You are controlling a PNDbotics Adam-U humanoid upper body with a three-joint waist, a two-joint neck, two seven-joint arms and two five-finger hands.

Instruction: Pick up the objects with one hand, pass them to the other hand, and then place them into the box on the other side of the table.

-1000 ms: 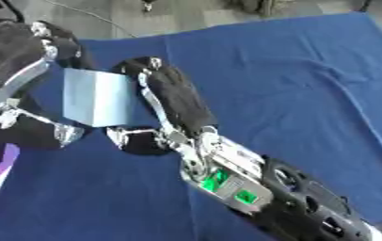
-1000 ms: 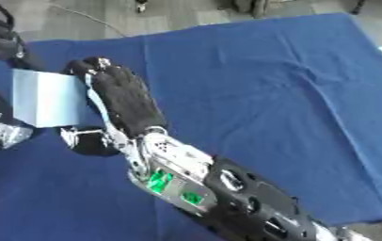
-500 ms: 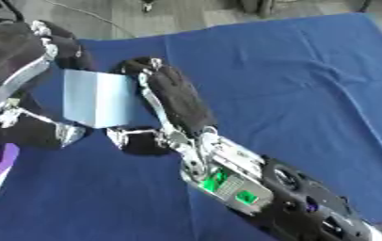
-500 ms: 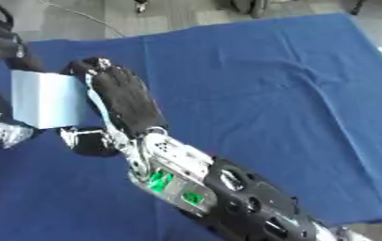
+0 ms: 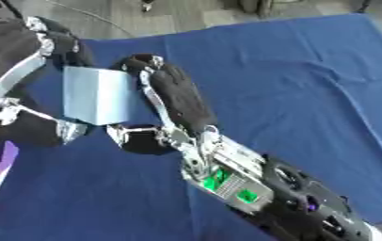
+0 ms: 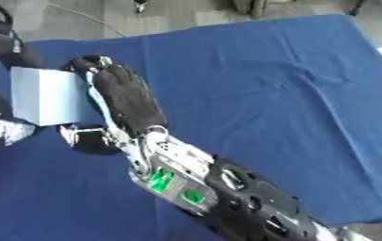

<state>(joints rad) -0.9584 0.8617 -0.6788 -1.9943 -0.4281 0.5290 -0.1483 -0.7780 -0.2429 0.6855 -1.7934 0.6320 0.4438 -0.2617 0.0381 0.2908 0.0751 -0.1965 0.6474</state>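
Nothing moved, right hand (image 5: 176, 96) and left hand (image 5: 17, 56) both still clasping pale blue block (image 5: 99, 95).

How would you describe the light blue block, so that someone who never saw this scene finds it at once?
Start at the blue cloth covering the table and go to its left side, where both black robot hands meet. The light blue block sits between the left hand and the right hand. It is the only pale, flat-faced, boxy thing among dark hands.

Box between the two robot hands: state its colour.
The flat rectangular box is light blue, clearest in the left eye view.
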